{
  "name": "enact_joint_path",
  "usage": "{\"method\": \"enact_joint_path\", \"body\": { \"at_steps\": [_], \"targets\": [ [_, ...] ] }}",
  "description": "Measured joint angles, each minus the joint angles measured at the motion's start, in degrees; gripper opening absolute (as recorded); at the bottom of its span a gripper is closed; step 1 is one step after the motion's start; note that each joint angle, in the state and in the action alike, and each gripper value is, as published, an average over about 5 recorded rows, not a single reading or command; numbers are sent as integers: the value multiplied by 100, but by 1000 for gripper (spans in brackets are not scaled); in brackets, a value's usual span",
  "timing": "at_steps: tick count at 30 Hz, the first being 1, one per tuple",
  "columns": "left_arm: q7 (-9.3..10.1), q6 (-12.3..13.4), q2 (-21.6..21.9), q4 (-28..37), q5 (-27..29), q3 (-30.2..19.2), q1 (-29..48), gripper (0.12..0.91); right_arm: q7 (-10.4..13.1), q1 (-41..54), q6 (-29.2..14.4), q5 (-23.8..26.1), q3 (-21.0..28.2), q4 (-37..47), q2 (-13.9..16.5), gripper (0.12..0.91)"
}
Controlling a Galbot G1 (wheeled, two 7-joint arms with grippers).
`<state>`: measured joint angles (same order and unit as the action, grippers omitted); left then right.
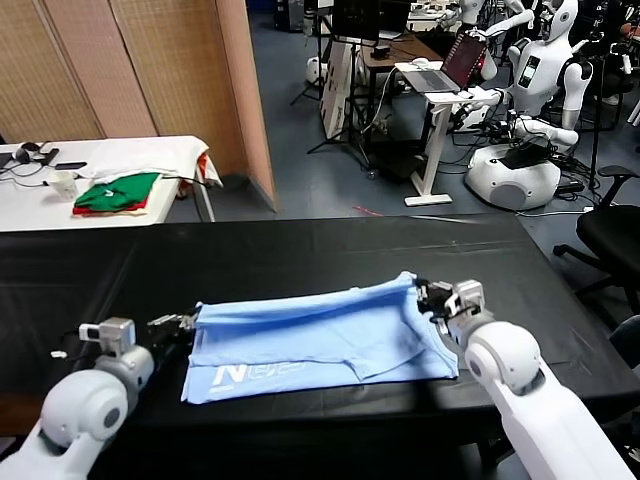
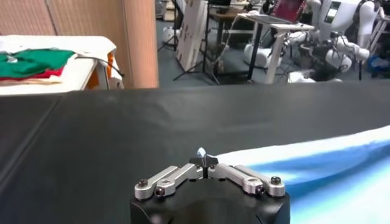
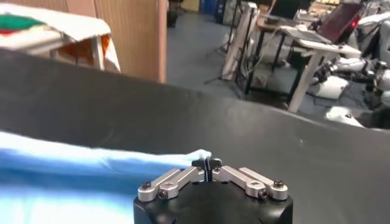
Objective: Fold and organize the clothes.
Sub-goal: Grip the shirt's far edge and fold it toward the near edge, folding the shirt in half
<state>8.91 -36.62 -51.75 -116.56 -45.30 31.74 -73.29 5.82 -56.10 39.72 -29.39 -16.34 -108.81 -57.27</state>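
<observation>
The pale sky-blue T-shirt (image 1: 320, 340) lies folded across the black table (image 1: 300, 250), with white lettering near its front left edge. My left gripper (image 1: 188, 322) is shut on the shirt's left corner, and a tip of fabric (image 2: 200, 152) pokes out between its jaws. At the far right corner my right gripper (image 1: 424, 293) is shut on the shirt, whose edge (image 3: 183, 158) is pinched between the closed jaws. The upper fold is stretched between the two grippers.
A white side table (image 1: 100, 165) at the back left holds folded green and red garments (image 1: 118, 192). Wooden panels, desks, a laptop and other white robots stand behind. An office chair (image 1: 610, 235) is at the right.
</observation>
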Motion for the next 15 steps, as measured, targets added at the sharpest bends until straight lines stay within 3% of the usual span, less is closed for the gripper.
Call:
{"method": "enact_joint_path", "body": {
  "at_steps": [6, 15],
  "targets": [
    [-8, -21, -74, -376, 110, 228, -538, 146, 183, -673, 247, 145, -186, -615, 124, 165],
    [-150, -51, -218, -508, 638, 290, -1088, 146, 172, -1394, 248, 347, -306, -933, 111, 165]
  ]
}}
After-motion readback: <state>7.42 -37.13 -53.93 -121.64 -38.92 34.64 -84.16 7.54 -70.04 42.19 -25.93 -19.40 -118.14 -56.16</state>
